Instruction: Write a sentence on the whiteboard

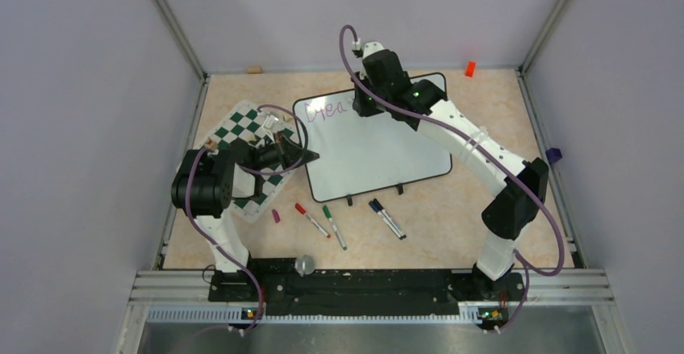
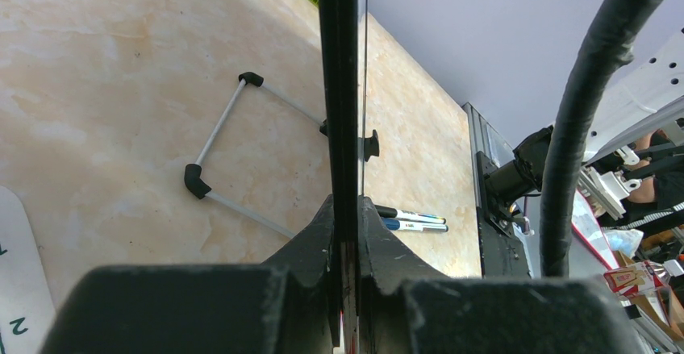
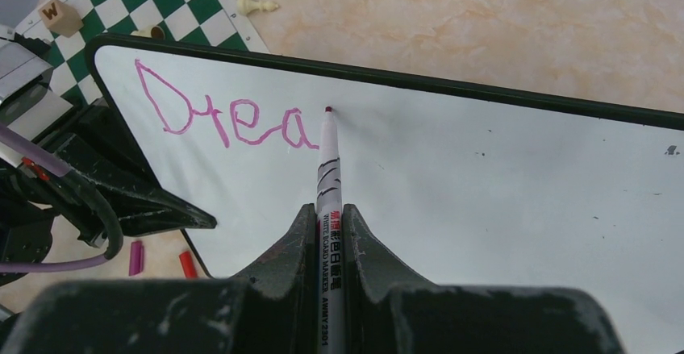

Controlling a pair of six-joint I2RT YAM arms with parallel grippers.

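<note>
The whiteboard [image 1: 379, 148] lies tilted on the table, with purple-pink lettering [image 3: 226, 116] reading "Drea" at its far left corner; the lettering also shows in the top view [image 1: 332, 110]. My right gripper [image 3: 329, 213] is shut on a white whiteboard marker [image 3: 329, 177], its tip touching the board [image 3: 484, 201] just right of the last letter. My left gripper [image 2: 345, 209] is shut on the board's black left edge [image 2: 339, 88], seen edge-on. In the top view the left gripper [image 1: 300, 156] sits at the board's left side.
A green-and-white chess mat [image 1: 246, 140] with small pieces lies left of the board. A red marker [image 1: 311, 219], a green marker [image 1: 334, 225], two dark markers [image 1: 387, 218] and a purple cap [image 1: 276, 216] lie in front. An orange object [image 1: 469, 68] sits far back.
</note>
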